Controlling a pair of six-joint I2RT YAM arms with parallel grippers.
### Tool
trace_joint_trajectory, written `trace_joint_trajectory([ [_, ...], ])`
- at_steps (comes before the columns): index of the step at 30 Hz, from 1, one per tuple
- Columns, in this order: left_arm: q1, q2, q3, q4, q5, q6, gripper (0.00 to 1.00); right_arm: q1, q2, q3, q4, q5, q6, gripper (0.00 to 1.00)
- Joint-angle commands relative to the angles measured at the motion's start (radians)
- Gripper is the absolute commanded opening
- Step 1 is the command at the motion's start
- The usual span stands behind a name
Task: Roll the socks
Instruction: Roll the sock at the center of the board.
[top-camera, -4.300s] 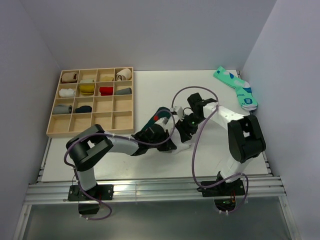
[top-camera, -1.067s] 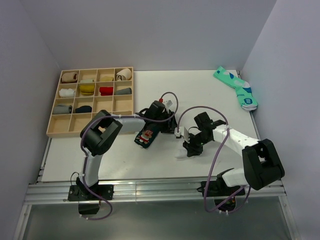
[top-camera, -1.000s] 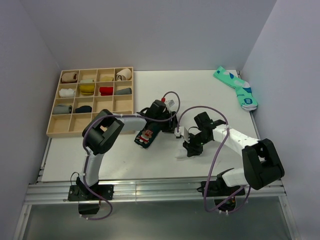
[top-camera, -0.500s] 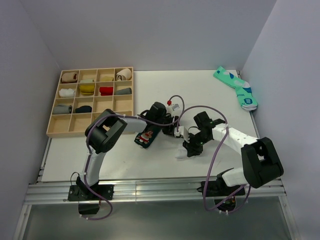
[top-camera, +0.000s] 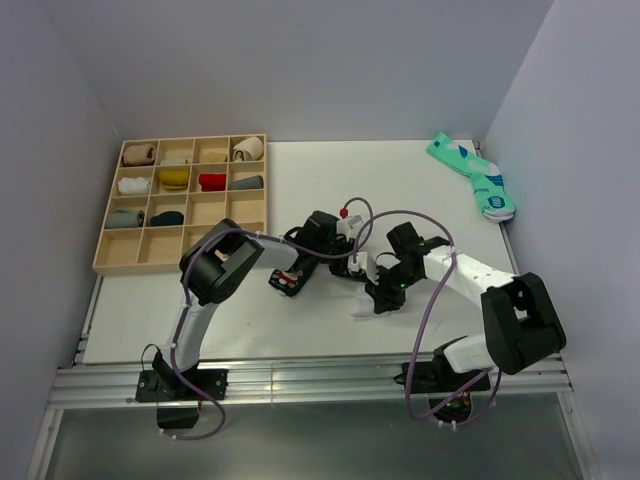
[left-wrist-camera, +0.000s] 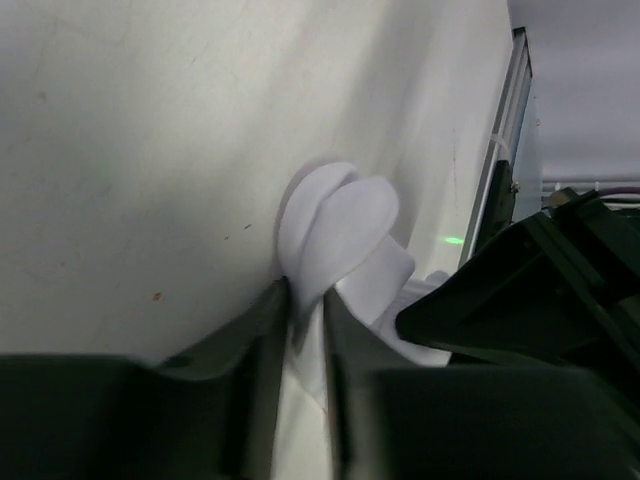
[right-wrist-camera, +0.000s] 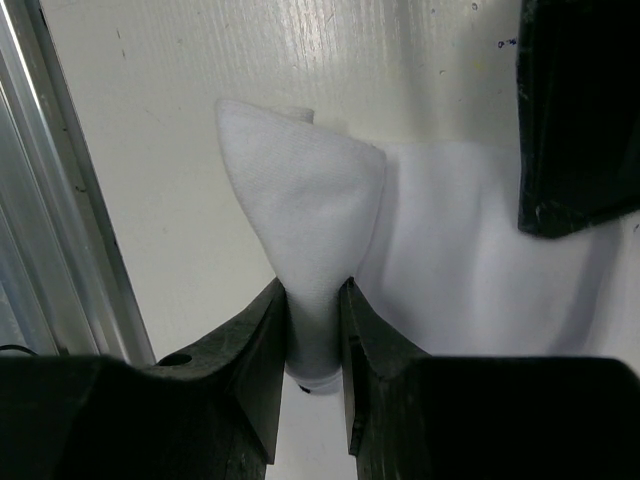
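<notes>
The white sock (top-camera: 360, 303) lies crumpled on the table between both grippers. My left gripper (top-camera: 352, 262) is shut on a raised fold of the white sock (left-wrist-camera: 340, 225), its jaws (left-wrist-camera: 305, 290) pressed against the cloth. My right gripper (top-camera: 378, 292) pinches another peaked fold of the same sock (right-wrist-camera: 310, 210) between its jaws (right-wrist-camera: 315, 290). The left gripper's dark body (right-wrist-camera: 580, 120) shows at the upper right of the right wrist view. The dark green sock (top-camera: 288, 281) with its red-and-white figure lies just left, partly under the left arm.
A wooden compartment tray (top-camera: 267, 200) holding several rolled socks stands at the back left. A mint-green pair (top-camera: 475, 178) lies at the back right corner. The metal rail (top-camera: 300, 375) runs along the near edge, close to the white sock.
My left gripper has shifted a little and closed on the white sock. The right gripper has moved a little and closed on the white sock.
</notes>
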Motion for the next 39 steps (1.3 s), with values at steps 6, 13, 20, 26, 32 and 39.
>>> trace_joint_trajectory([
  [6,0.012,-0.035,-0.091,0.015,-0.126,-0.078,0.0,-0.006,0.038,0.073,-0.017,0.002,0.004,0.15],
  [13,0.085,-0.221,-0.265,0.014,-0.287,-0.092,0.0,-0.006,0.173,0.235,-0.152,-0.041,-0.034,0.16],
  [20,0.094,-0.295,-0.303,-0.03,-0.375,-0.089,0.0,0.009,0.384,0.455,-0.345,-0.093,-0.078,0.16],
  [26,0.094,-0.316,-0.322,-0.016,-0.404,-0.092,0.0,0.038,0.544,0.527,-0.46,-0.11,-0.111,0.16],
  [32,0.091,-0.329,-0.365,0.04,-0.416,-0.106,0.01,0.049,0.607,0.556,-0.433,-0.098,-0.016,0.17],
  [39,0.086,-0.355,-0.452,0.171,-0.427,-0.15,0.32,0.052,0.618,0.567,-0.382,-0.072,0.05,0.17],
])
